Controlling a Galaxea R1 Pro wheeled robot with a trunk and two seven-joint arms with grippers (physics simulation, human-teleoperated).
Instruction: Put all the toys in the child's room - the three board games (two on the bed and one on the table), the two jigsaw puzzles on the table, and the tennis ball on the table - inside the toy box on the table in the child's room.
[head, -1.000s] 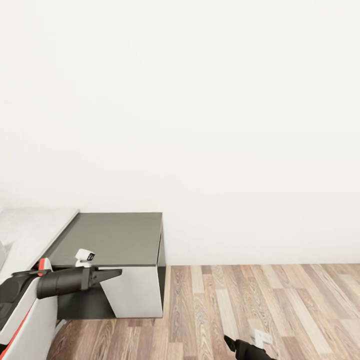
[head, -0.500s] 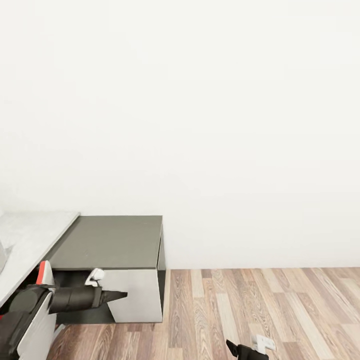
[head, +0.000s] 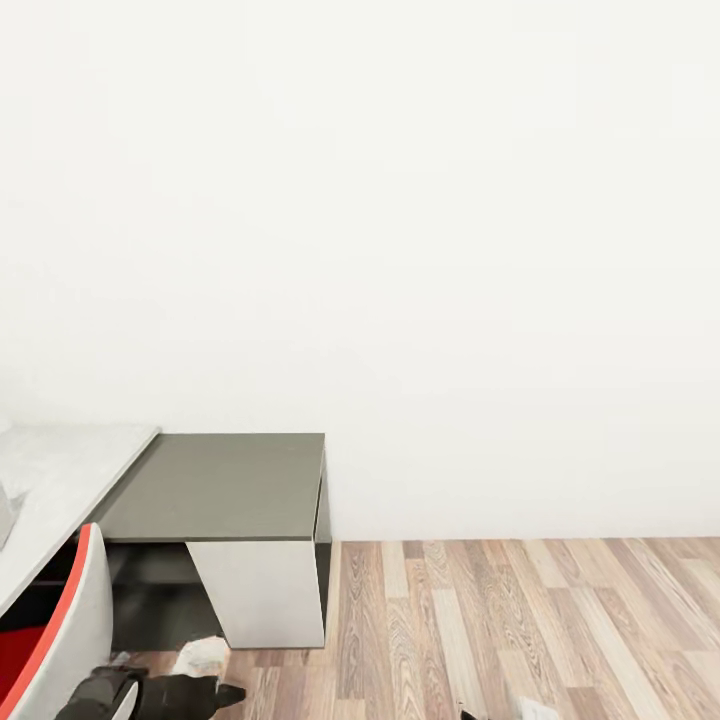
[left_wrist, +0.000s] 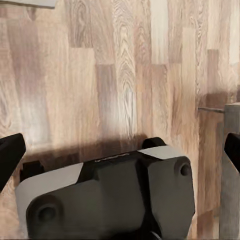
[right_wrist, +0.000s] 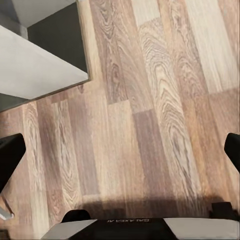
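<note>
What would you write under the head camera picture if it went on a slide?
A dark-topped side table stands against a bare white wall on a wood floor, the robot's left gripper hanging low.

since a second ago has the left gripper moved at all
Yes. The left gripper has dropped: it was level with the dark table top, and now sits low against the wood floor, below the table's white leg panel.

bright, even light | soft shadows | sharp render
</note>
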